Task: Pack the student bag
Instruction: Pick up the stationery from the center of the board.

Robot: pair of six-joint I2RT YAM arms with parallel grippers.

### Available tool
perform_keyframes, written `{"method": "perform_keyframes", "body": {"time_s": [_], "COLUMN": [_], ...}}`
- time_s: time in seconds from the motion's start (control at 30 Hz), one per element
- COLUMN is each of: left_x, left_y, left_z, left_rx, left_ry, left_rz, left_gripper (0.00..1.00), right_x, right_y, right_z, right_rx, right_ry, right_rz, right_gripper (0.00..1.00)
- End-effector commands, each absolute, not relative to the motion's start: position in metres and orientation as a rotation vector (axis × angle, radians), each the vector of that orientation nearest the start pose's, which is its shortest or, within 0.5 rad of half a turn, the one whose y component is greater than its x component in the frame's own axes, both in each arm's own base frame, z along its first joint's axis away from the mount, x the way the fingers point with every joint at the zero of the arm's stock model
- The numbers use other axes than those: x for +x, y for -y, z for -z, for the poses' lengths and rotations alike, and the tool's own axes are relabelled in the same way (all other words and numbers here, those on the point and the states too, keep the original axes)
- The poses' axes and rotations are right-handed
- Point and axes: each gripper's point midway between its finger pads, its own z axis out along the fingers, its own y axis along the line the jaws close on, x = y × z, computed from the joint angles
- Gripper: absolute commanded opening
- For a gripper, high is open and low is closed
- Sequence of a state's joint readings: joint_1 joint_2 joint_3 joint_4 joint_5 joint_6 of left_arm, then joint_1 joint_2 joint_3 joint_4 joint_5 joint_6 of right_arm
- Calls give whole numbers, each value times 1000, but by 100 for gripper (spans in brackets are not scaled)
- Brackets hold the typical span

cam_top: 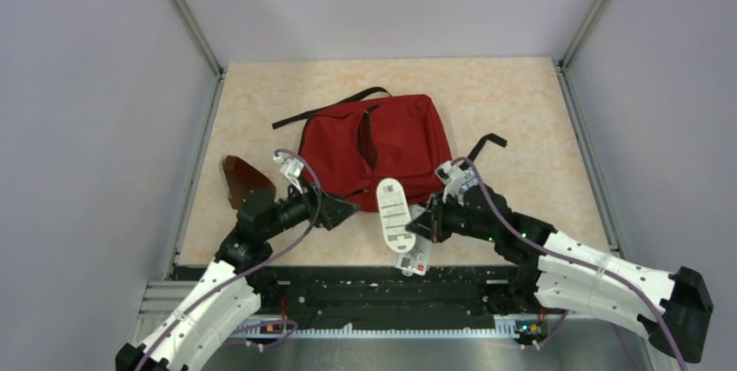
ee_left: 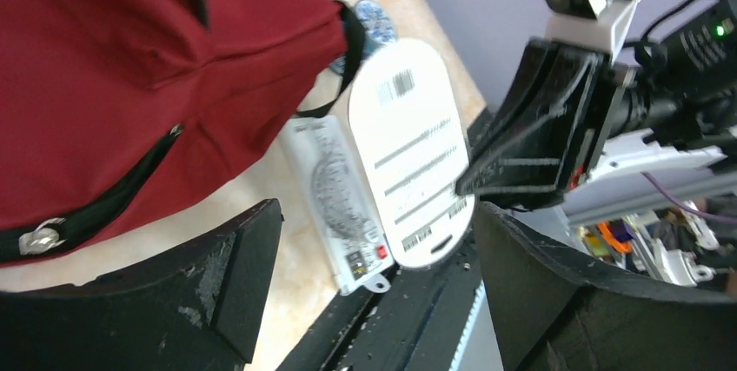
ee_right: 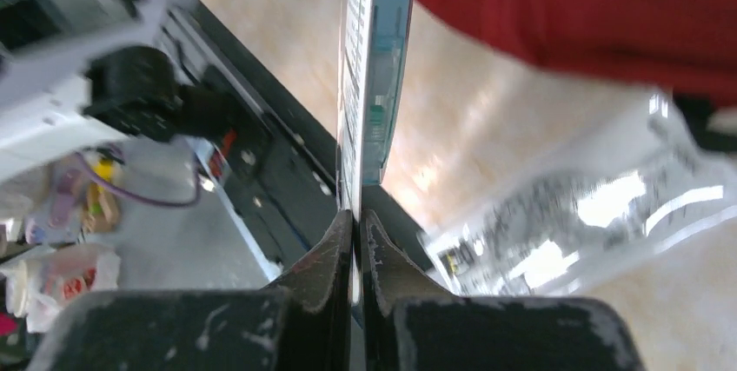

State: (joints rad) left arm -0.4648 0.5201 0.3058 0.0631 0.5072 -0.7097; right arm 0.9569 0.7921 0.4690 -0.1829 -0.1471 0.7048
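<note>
Top external view: red backpack [cam_top: 382, 149] lies flat at the middle of the table [cam_top: 521, 102], with a black strap [cam_top: 326, 109] trailing off its far left corner. A dark slit runs down its front panel; I cannot tell from here whether that is an open zip. Brown pouch [cam_top: 243, 182] sits to the bag's left, its near end cut off by the left arm. Left gripper [cam_top: 341, 211] hovers at the bag's near left corner. Left wrist view shows its fingers [ee_left: 230, 280] spread wide and holding nothing. Right gripper [cam_top: 428, 225] is by the bag's near right corner, pinching one edge of a white oval card pack [cam_top: 393, 213] just beside the bag's near edge. Right wrist view has this pack edge-on, with the jaws closed to a thin gap on it; the fingers partly hide the grip point. A clear packet [cam_top: 415, 258] lies on the table by the near edge, partly under the white pack. Left wrist view shows printed markings inside it, not legible, and right wrist view blurs it badly. A small blue-and-white item [ee_left: 369, 19] peeks out behind a strap loop, mostly hidden and not identifiable. The bar code and text lines on the white pack are too small to read.
</note>
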Motion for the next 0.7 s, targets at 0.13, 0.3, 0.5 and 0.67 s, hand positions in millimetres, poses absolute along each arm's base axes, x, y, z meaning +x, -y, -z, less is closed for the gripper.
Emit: {"method": "perform_keyframes", "body": {"time_s": [0.13,0.3,0.5,0.67], "left_x": [153,145,140,139], "left_y": [228,235,240,238], "left_z": [-262,-274,-265,-262], "left_rx": [334,361,387,377], "left_ry": [-1568,-1491,-1519,-1524], "left_rz": [1537,1641,1665,1651], "left_gripper": [88,88,69,48], "right_x": [157,152,148,154], "right_y": [-299,-320,-329,-331], "right_z": [-289,-316,-328,-324], "right_rx": [-402,-492,-509,-494], "right_ry": [-1584,-1468,-1415,-1435], "right_rz": [-1323,-1408,-1457,-1430], "right_gripper": [0,0,0,0]}}
